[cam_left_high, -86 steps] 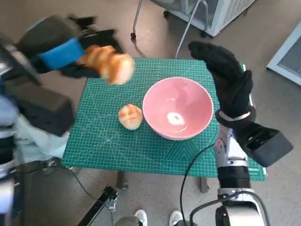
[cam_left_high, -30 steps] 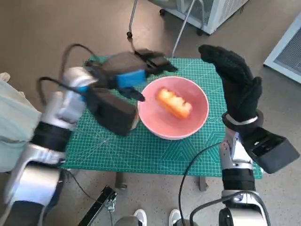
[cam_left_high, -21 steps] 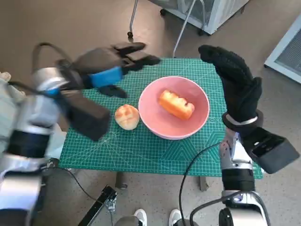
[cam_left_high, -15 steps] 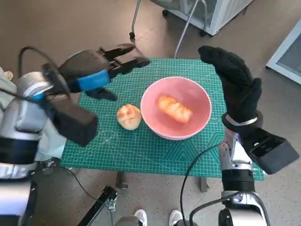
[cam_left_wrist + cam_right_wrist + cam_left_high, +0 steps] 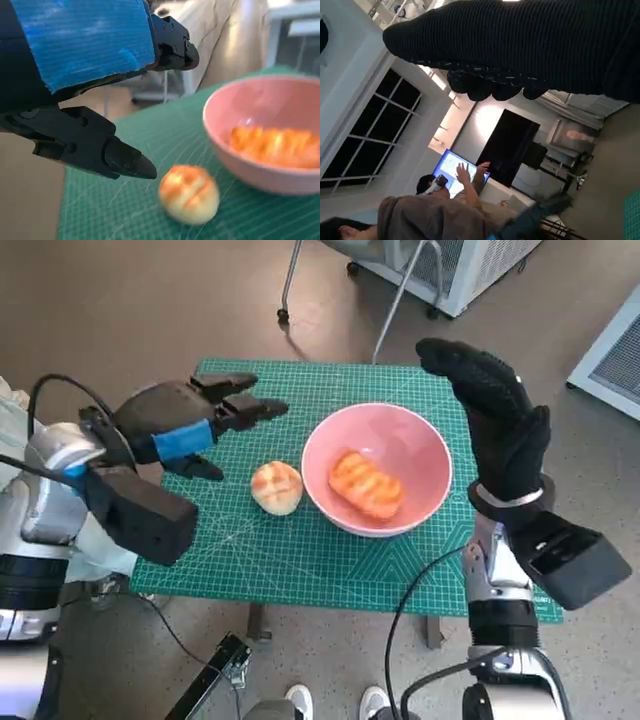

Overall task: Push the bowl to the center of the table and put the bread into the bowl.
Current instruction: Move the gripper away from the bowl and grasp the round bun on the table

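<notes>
The pink bowl [image 5: 376, 470] stands near the middle of the green mat [image 5: 300, 550]. A long orange-glazed bread [image 5: 365, 484] lies inside the bowl [image 5: 260, 150], blurred in the left wrist view [image 5: 275, 145]. A round bun [image 5: 276, 487] rests on the mat just left of the bowl, seen also in the left wrist view [image 5: 189, 194]. My left hand [image 5: 190, 412] hovers open above the mat's left part, fingers spread and holding nothing. My right hand [image 5: 490, 415] is raised upright to the right of the bowl, open and empty; its glove [image 5: 530, 45] spans the top of the right wrist view.
The table's front edge [image 5: 340, 600] lies close to my body. Chair legs [image 5: 390, 310] and a white cabinet [image 5: 470, 265] stand on the floor beyond the table. A cable [image 5: 420, 580] hangs by my right forearm. A person [image 5: 440, 210] sits at a screen in the right wrist view.
My left hand carried the long bread over, dropped it into the bowl and has drawn back left, empty. The bread has settled in the bowl. My right hand stayed raised.
</notes>
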Tool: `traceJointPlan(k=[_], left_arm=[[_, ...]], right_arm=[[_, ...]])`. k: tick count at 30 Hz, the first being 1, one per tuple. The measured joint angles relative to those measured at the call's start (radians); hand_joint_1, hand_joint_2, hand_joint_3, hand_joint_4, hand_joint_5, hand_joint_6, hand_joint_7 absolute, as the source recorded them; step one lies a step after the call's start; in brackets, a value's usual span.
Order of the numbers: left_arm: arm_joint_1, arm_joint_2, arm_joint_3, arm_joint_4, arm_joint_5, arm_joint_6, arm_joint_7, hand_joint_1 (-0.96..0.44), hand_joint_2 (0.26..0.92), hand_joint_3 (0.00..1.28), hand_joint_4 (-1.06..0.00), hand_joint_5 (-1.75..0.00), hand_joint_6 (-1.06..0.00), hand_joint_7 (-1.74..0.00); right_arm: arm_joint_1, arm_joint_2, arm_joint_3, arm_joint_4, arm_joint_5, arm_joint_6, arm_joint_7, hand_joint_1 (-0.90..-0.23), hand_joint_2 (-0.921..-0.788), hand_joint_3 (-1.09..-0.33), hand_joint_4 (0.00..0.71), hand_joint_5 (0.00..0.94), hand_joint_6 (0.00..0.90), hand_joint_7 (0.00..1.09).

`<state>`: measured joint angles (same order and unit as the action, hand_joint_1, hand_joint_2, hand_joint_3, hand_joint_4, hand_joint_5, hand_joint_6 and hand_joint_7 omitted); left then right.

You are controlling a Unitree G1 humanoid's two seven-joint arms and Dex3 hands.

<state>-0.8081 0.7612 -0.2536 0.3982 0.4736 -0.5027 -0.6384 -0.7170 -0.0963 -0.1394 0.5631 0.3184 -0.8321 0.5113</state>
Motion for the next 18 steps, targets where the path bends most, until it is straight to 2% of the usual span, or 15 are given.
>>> traceJointPlan(k=[18], left_arm=[[-0.012, -0.113, -0.123, 0.232, 0.107, 0.003, 0.064, -0.12, 0.830, 0.00, -0.29, -0.02, -0.35, -0.15]], right_arm=[[0.013, -0.005, 0.001, -0.009, 0.003, 0.007, 0.012, -0.692, -0.921, -0.769, 0.279, 0.007, -0.001, 0.78]])
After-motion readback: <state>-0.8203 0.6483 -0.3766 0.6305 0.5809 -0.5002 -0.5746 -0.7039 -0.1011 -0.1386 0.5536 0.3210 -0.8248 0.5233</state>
